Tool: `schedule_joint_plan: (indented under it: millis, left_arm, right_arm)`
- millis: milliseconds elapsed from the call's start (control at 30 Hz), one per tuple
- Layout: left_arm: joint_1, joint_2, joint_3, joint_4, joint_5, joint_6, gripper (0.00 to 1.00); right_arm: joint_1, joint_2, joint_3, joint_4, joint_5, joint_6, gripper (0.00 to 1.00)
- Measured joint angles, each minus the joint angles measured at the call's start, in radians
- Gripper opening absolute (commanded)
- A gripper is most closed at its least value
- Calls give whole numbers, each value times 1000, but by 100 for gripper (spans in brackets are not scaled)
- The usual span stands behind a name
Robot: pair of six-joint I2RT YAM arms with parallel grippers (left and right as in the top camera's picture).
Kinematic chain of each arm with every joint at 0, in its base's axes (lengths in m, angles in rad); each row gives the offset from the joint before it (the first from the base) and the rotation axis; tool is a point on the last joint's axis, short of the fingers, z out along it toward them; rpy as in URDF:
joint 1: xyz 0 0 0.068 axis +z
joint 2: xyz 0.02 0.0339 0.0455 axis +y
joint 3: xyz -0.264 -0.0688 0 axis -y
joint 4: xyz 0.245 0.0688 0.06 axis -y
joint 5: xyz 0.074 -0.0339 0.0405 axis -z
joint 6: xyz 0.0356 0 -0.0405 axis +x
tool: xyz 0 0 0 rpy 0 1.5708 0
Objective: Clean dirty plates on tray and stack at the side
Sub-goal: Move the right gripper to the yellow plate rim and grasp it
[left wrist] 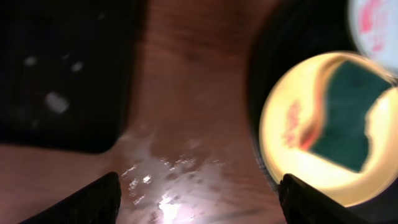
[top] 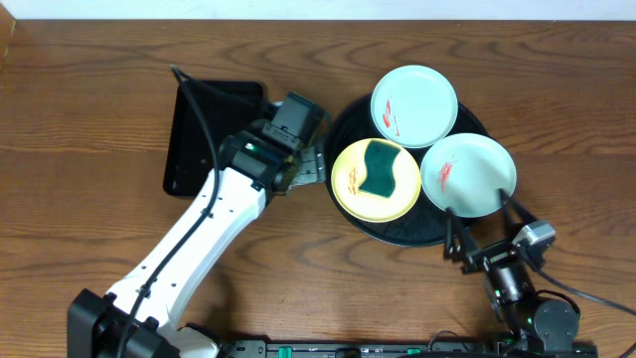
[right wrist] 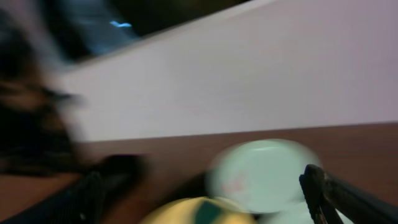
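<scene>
The round black tray holds three plates. A mint plate with a red smear is at the back. A second mint plate with a red smear is at the right. The yellow plate at the left has an orange smear and a dark green sponge lying on it. My left gripper is open and empty over the wood just left of the tray; its view shows the yellow plate and the sponge. My right gripper is open and empty at the near edge of the right mint plate.
A smaller rectangular black tray lies at the back left, partly under my left arm, and shows in the left wrist view. The right wrist view is blurred; it shows a mint plate and a pale wall behind the table.
</scene>
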Motion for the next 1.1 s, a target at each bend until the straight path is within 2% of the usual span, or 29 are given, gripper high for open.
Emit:
schedule_joint_plan:
  millis: [67,133,233,300,400,500,567,667,733,833,933,967,1033,1100]
  left_arm:
    - [11,0,0,-28,0,0,82]
    - [13,0,0,-49,0,0,82]
    - [13,0,0,-58,1,0,82]
    - [13,0,0,-59,0,0,82]
    - [13,0,0,-61,0,0,82]
    - [13,0,0,-66,0,0,82]
    - [13,0,0,-66,0,0,82]
    - [13,0,0,-67,0,0,82]
    - [13,0,0,-75,5,0,82]
    - [13,0,0,-102,26,0,82]
    - [13,0,0,-102,48,0,82]
    - [13,0,0,-102,54,0,82]
    - [13,0,0,-104,62,0,82]
    - [13,0,0,-110,82,0,82]
  right_arm:
    - [0,1,-1,68,-81,162,99]
    - [0,3,0,245,-111,351,99]
    - [0,-1,13,482,-106,491,99]
    - [0,0,62,489,-85,536,99]
    - [0,33,237,188,-63,466,99]
    - [0,142,510,-241,-32,293,99]
    - [0,278,745,-563,12,158,99]
    - [0,497,1022,-914,49,3,99]
    - [0,634,1155,-1074,40,-57,99]
    - [0,813,1295,-1248,-58,-112,99]
    - [0,925,1353,-1276,-206,-138,99]
    - [0,951,1359,-1271,-250,-142,97]
    - [0,991,1361,-1257,-314,-150,83]
    - [0,1028,1367,-1261,-337,-150,82]
